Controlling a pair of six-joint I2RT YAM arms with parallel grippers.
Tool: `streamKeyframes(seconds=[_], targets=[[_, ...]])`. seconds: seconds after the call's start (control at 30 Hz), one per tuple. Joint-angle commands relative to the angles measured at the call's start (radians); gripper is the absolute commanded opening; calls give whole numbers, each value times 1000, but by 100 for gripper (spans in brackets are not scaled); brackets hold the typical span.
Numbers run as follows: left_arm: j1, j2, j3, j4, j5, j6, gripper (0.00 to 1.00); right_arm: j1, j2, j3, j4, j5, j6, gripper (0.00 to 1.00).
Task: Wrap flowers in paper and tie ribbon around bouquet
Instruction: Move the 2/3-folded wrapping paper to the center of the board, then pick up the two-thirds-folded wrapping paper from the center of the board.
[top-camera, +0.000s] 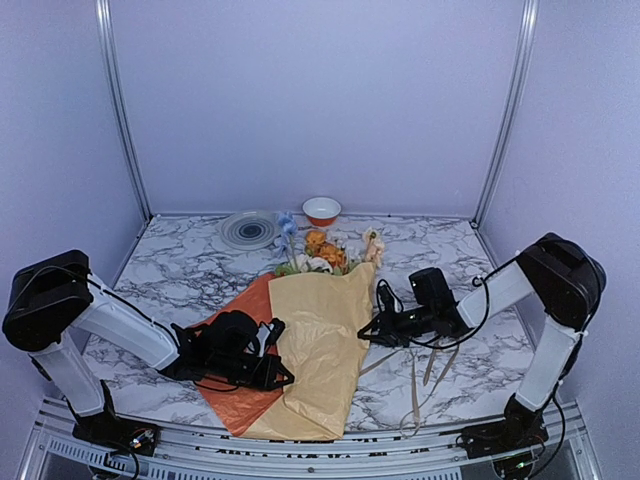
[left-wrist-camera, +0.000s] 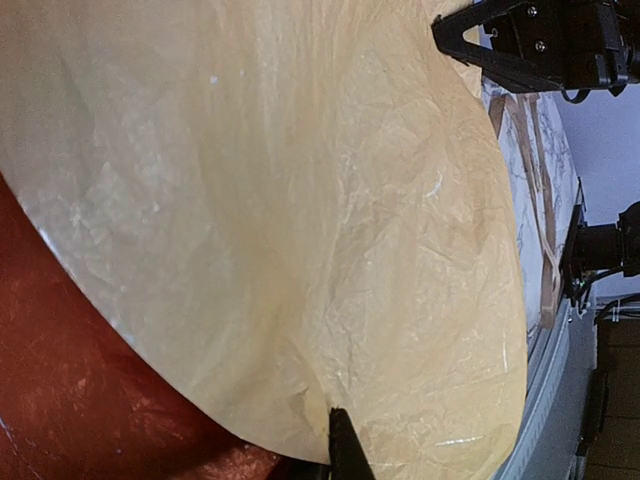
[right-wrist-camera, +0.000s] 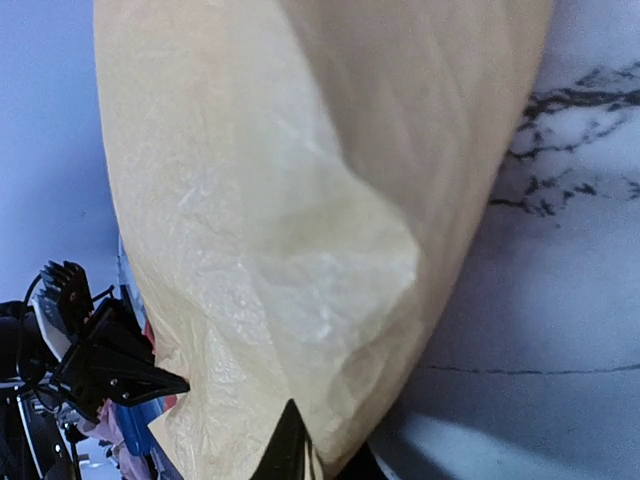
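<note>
Flanking the crinkled tan-yellow paper (top-camera: 322, 340), left tool (left-wrist-camera: 343, 448) sits pinched shut and right tool (right-wrist-camera: 293, 445) slightly open.

Lavender walls (top-camera: 320, 100) — marble tabletop (top-camera: 190, 270), aluminium posts (top-camera: 120, 110).

The whole desk (top-camera: 190, 280) is viewed from above and behind the arm bases, at a distance, angled forward and down. The left wrist view is set just behind the left fingers (left-wrist-camera: 345, 455), very near the paper (left-wrist-camera: 300, 230), which fills the frame ahead of the fingertip. The right fingers (left-wrist-camera: 510, 68) are caught beyond its far edge. The right wrist view is placed likewise, facing the opposite way. The paper is shared by all three views, and each wrist view takes in the opposing fingers.
</note>
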Motion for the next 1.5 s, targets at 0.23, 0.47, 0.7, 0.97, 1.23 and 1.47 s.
streamKeyframes(seconds=[0.23,0.47,0.7,0.97,1.23,1.47], targets=[[-7,41,-44,-91,-34,-49,0,-11,-261,85,-434,222,-270,42],[-3,35,-55,-89,-56,-59,0,239,-373,213,-597,422,-420,36],[6,18,-59,-89,-59,-71,0,457,-141,343,-529,174,-486,8],[6,-27,-82,-89,-95,-87,0,473,120,452,-520,208,-484,0],[44,-214,-112,-139,-140,-83,36,450,232,434,-536,213,-434,0],[259,-574,-178,-641,-290,-111,57,459,215,431,-513,193,-431,0]])
